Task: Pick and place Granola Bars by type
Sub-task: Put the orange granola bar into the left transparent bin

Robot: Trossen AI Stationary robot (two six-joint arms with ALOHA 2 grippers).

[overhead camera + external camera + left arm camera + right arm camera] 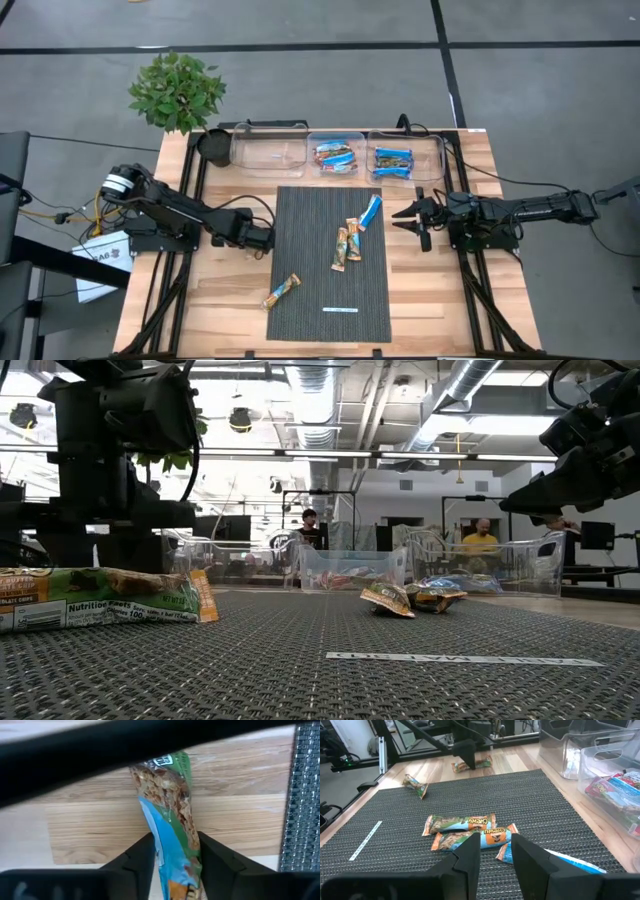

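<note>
Wooden bench (440, 300) with a dark mesh mat (330, 300), three clear bins along its far edge.

Left gripper (174, 851), off the mat's left edge, pinches a green-and-blue granola bar (167, 810). Right gripper (496, 851) hovers spread past the mat's right edge. Three bars (352, 238) cluster mid-mat, another bar (281, 291) near its left edge, a white strip (340, 310) at the near edge. A plant (176, 90) stands beyond the far-left corner.

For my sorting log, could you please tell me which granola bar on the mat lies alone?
The tan-orange bar at the mat's left edge; the other three cluster together.
</note>
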